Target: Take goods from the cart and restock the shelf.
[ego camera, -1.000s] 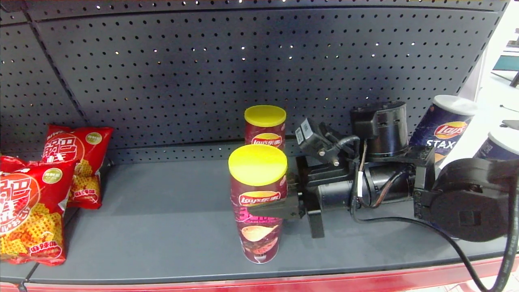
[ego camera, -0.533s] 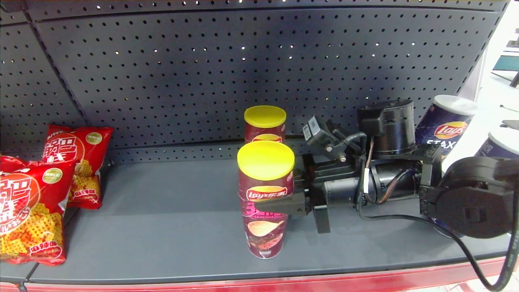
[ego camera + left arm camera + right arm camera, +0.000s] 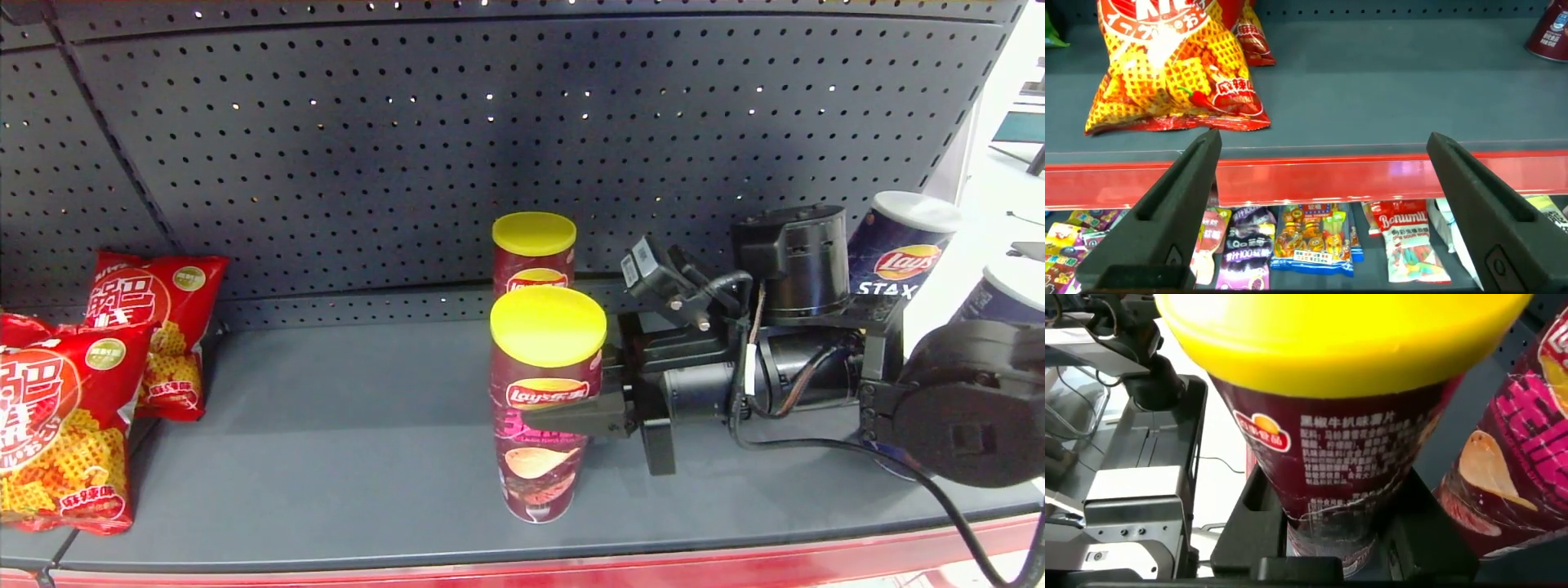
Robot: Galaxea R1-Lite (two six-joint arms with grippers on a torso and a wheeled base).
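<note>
A maroon chip can [image 3: 545, 359] with a yellow lid stands upright near the front of the dark shelf [image 3: 326, 457]. My right gripper [image 3: 565, 402] is shut on its middle from the right. The right wrist view shows the same can [image 3: 1355, 457] held between the fingers of that gripper [image 3: 1343, 539]. A second identical can [image 3: 534, 245] stands right behind it, by the pegboard. My left gripper [image 3: 1325, 143] hangs open with nothing in it, just in front of the shelf's red front edge [image 3: 1306, 175].
Two red snack bags [image 3: 163, 327] [image 3: 57, 433] lie at the shelf's left end. Blue chip cans [image 3: 898, 245] [image 3: 1008, 298] stand at the right, behind my right arm. Bare shelf lies between the bags and the cans. Candy packs [image 3: 1306, 241] fill the lower shelf.
My right gripper has carried the held can a little to the right, closer in line with the rear can. The bags and other cans have not moved.
</note>
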